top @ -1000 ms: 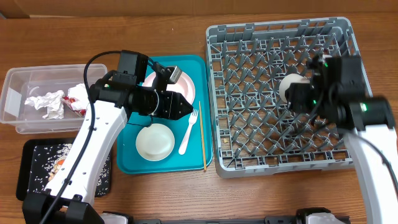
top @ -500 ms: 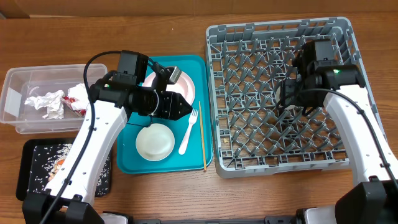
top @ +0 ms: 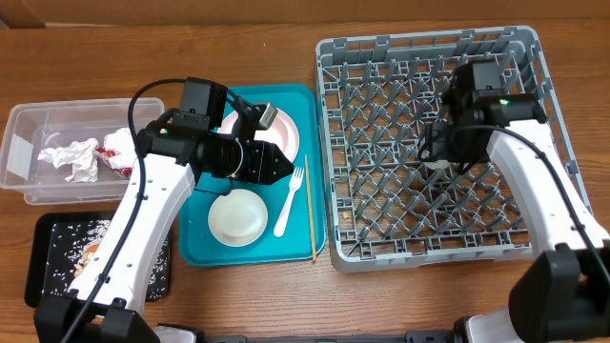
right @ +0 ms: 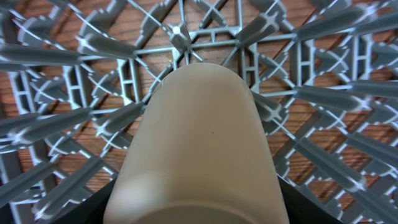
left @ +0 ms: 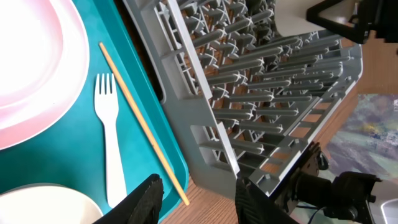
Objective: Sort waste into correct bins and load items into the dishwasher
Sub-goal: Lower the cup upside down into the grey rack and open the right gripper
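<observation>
My right gripper [top: 440, 151] is shut on the small white cup [right: 199, 137] and holds it on its side low over the pegs of the grey dish rack [top: 429, 250], near its middle. In the overhead view the arm hides most of the cup. My left gripper [top: 276, 163] is open and empty above the teal tray [top: 205, 250]; it also shows in the left wrist view [left: 198, 193]. On the tray lie the pink plate [top: 286, 135], white bowl [top: 237, 216], white fork [top: 289, 200] and chopstick [top: 311, 214]. The pink bowl is out of view.
The clear tub [top: 27, 133] at the left holds a white napkin [top: 71, 157] and a red wrapper [top: 119, 152]. The black tray [top: 50, 233] at the front left holds rice and scraps. The rack wall [left: 205, 134] stands close beside the teal tray.
My right arm swung left from the rack's right side toward its middle, carrying the cup lower among the pegs. The left arm has not moved.
</observation>
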`<control>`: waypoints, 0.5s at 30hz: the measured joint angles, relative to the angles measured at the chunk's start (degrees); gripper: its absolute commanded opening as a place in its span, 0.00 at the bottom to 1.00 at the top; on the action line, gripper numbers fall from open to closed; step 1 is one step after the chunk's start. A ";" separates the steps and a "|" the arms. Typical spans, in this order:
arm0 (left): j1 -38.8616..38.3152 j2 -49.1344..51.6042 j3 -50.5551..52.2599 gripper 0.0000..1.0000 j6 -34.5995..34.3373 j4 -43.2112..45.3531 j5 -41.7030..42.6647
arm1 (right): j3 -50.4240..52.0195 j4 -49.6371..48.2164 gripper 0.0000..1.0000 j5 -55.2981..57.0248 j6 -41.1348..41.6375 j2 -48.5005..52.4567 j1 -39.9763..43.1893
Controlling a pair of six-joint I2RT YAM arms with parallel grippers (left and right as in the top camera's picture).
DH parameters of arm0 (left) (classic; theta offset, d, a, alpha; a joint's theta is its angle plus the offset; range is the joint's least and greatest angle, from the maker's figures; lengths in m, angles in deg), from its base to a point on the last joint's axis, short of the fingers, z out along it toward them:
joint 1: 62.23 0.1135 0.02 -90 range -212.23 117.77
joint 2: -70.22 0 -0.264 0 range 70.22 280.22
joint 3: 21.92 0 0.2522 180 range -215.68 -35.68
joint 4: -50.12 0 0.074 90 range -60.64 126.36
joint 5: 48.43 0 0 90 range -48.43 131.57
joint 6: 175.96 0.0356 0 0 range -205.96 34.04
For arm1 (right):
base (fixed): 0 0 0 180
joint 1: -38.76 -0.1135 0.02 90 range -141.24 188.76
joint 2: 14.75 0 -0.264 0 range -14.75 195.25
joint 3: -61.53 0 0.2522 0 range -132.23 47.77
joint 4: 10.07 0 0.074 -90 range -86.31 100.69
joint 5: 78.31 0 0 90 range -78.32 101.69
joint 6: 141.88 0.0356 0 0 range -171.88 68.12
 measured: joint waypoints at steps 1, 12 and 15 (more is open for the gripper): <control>0.00 -0.02 0.00 0.41 0.00 0.00 -0.17 | 0.00 -0.04 0.25 -0.02 0.00 0.52 0.00; 0.02 -0.02 0.00 0.44 0.00 -0.15 -0.61 | -0.09 -0.72 0.86 0.00 -0.22 4.68 0.02; 0.00 0.00 0.00 0.45 0.00 -0.13 -0.61 | -1.03 0.52 1.00 0.04 -0.31 4.68 0.02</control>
